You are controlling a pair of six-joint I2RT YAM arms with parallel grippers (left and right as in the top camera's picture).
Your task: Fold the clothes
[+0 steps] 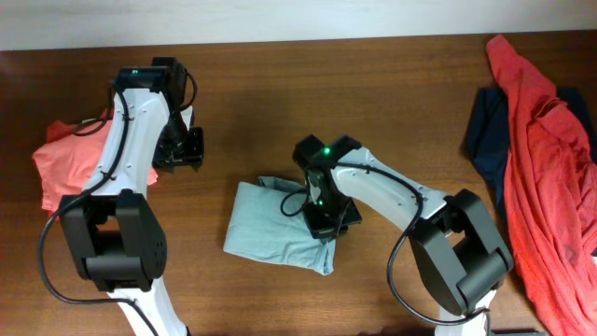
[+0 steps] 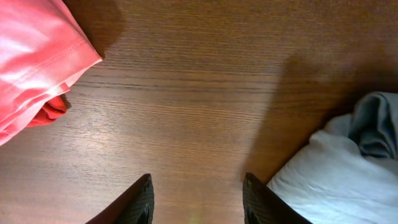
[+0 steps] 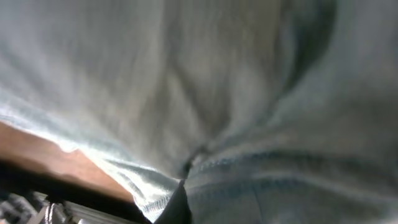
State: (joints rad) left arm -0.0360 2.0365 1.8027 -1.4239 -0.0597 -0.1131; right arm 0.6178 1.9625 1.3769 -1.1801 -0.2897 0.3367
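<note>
The pale grey-blue T-shirt (image 1: 270,229) lies partly folded on the middle of the table. My right gripper (image 1: 323,211) sits at its right edge, shut on a bunched fold of the fabric. In the right wrist view the T-shirt (image 3: 217,81) fills the frame and gathers into a pinch at my right gripper (image 3: 186,186). My left gripper (image 1: 182,149) hovers open over bare wood, between a coral-red tee (image 1: 65,163) and the T-shirt. In the left wrist view my left gripper (image 2: 198,199) holds nothing, with the coral-red tee (image 2: 37,56) at the upper left and the T-shirt (image 2: 348,174) at the lower right.
At the far right a long coral-red tee (image 1: 550,168) lies draped over a navy piece (image 1: 485,135). The wooden table (image 1: 373,93) shows bare behind the T-shirt, and its back edge meets a pale wall.
</note>
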